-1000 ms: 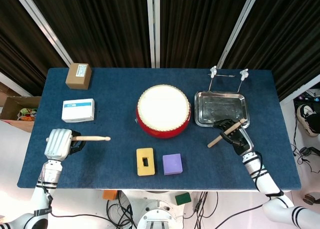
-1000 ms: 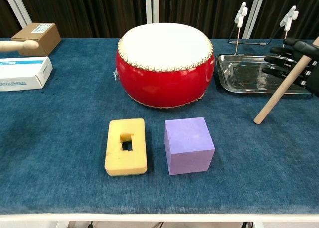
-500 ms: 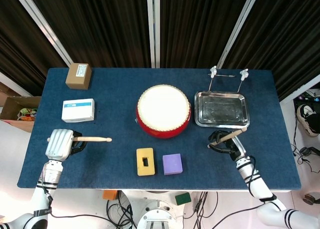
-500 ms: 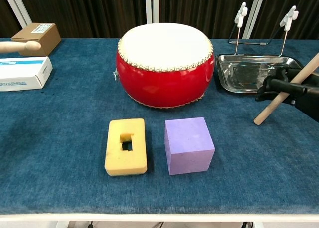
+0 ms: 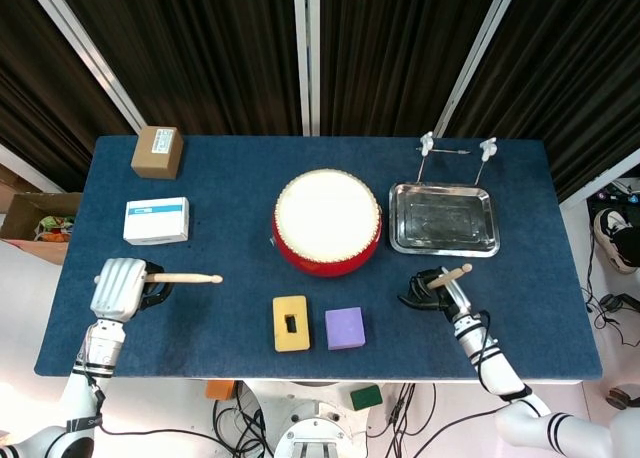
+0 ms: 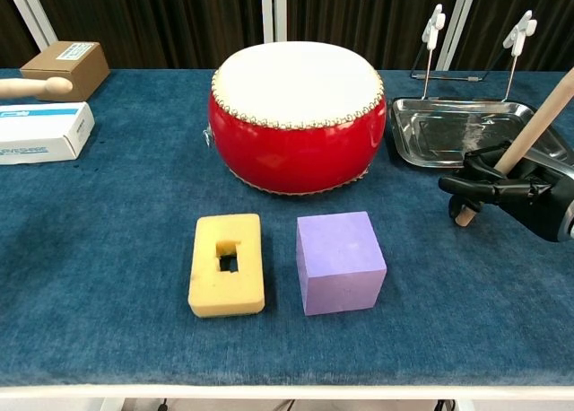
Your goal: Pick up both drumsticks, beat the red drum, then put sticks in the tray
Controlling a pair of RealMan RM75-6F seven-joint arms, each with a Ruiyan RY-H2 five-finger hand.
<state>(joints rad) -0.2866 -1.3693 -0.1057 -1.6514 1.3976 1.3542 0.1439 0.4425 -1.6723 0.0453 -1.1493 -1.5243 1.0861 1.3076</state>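
Observation:
The red drum with its white skin stands mid-table. To its right lies the steel tray, with nothing in it. My left hand at the table's left front grips one drumstick, which lies level and points right; only its rounded tip shows in the chest view. My right hand sits below the tray and holds the other drumstick, tilted steeply, lower end near the cloth.
A yellow foam block with a slot and a purple cube lie in front of the drum. A white box and a brown box sit at the left. A wire stand stands behind the tray.
My right hand has moved left and toward the front edge, away from the tray, and its drumstick has tipped more upright. The left hand and its stick have hardly moved.

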